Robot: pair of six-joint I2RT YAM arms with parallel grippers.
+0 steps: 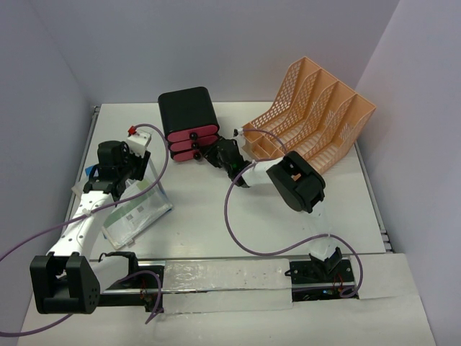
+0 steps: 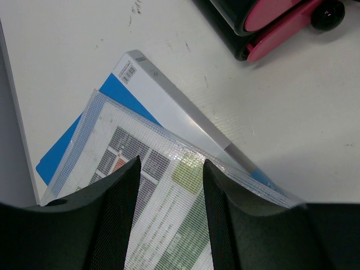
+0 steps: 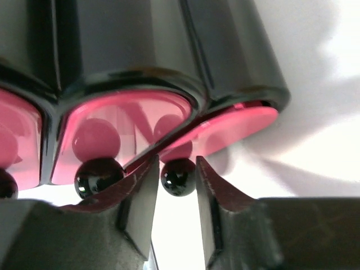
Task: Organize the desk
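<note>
Top external, desk [image 1: 202, 231] lies flat, long axis unclear

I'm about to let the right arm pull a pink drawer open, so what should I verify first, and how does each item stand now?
1. Right gripper straddles the small black round knob of a pink drawer: ok.
2. Gripper clamped on that knob: not yet.
3. Neighbouring black knob outside the gripper: ok.
4. Left gripper open above the clear mesh document pouch, away from the black drawer box: ok.
5. Peach-orange mesh file rack apart from the drawer box: ok.
</note>
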